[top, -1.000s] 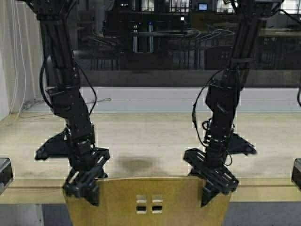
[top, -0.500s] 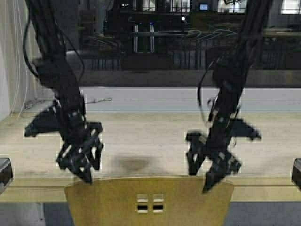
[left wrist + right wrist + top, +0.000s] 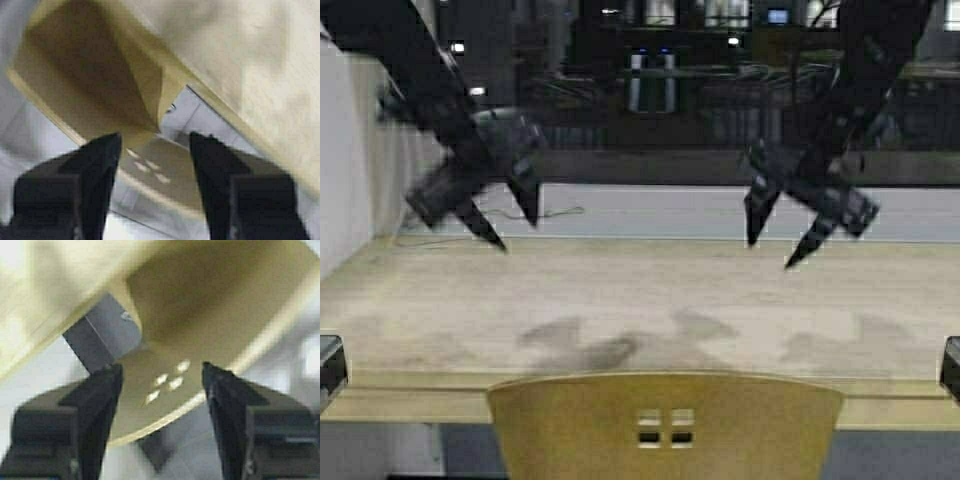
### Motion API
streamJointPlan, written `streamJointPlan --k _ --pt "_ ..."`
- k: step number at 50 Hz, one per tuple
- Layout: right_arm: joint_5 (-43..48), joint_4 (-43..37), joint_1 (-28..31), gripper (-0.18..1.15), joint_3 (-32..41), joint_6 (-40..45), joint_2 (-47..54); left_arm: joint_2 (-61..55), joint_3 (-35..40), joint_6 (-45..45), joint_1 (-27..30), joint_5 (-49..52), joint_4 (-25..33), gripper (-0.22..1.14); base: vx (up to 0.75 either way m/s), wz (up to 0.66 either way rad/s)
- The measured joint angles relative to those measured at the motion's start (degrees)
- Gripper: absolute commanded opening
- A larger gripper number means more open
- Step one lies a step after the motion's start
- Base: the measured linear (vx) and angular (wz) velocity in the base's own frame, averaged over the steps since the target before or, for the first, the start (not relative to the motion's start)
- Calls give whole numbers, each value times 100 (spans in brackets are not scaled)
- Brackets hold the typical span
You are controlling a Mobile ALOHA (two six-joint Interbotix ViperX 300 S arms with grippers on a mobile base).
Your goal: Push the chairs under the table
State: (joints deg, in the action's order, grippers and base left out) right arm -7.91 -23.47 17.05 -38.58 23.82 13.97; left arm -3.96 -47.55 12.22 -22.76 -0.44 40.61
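High view shows you the chair with its backrest against the near edge of the table, seat tucked beneath, while both grippers hang high above the backrest, well apart from it. Your left gripper sits above the left part of the chair, fingers spread wide and holding nothing. Your right gripper is likewise wide open and empty.
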Motion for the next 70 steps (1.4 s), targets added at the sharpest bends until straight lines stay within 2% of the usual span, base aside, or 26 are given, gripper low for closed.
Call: streamJointPlan --k 9,19,31,37,49,70 --pt "466 1020 -387 85 -457 -378 -949 1494 -457 -993 -26 272 -738 82 -4 25" --pt "650 2057 -475 85 -1055 -756 -2145 2839 -694 -1714 -44 729 -1063 82 -5 34" --pt "510 2549 -475 85 -1222 -1046 -3393 4157 -1239 -2021 -35 1274 -2259 81 -9 38" --pt "413 2646 -475 85 -1354 -1072 -3524 4676 -1529 -1898 26 1274 -2848 81 -11 30" --pt "396 2654 -483 85 -1380 -1099 -3507 5528 -1714 -1767 88 1195 -2997 81 -14 22" --pt "369 2654 -466 85 -1248 -1099 -3516 5607 -1784 -1767 88 923 -2997 81 -21 23"
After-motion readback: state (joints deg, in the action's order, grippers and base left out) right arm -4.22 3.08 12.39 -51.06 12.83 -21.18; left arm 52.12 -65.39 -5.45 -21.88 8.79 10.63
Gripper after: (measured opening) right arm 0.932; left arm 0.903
